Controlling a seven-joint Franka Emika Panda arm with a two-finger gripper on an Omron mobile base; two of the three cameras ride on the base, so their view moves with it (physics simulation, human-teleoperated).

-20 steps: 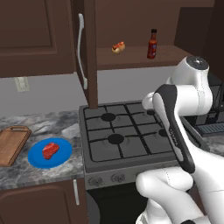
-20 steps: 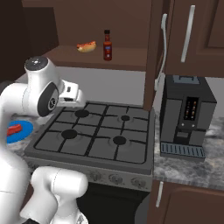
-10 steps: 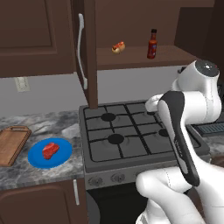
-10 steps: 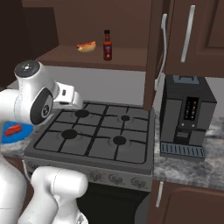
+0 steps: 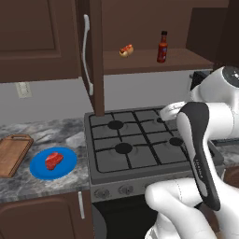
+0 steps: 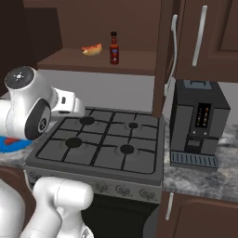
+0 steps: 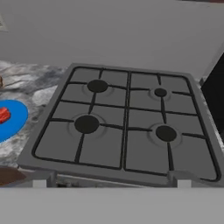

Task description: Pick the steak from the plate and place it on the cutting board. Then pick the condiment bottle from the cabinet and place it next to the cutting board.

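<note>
Wooden cutting board (image 5: 13, 154): far left of the left base view, bare, waiting for meat.
steak (image 5: 54, 160): lower left, sitting on the blue plate (image 5: 67, 169).
condiment bottle (image 5: 162, 47): upper right, on the cabinet (image 5: 140, 60) shelf.
gripper: fingers spread wide, holding nothing.

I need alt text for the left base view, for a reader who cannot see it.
A steak lies on a blue plate beside a cutting board, left of a stove. Above, an open cabinet holds a sauce bottle and a hot dog.
</note>
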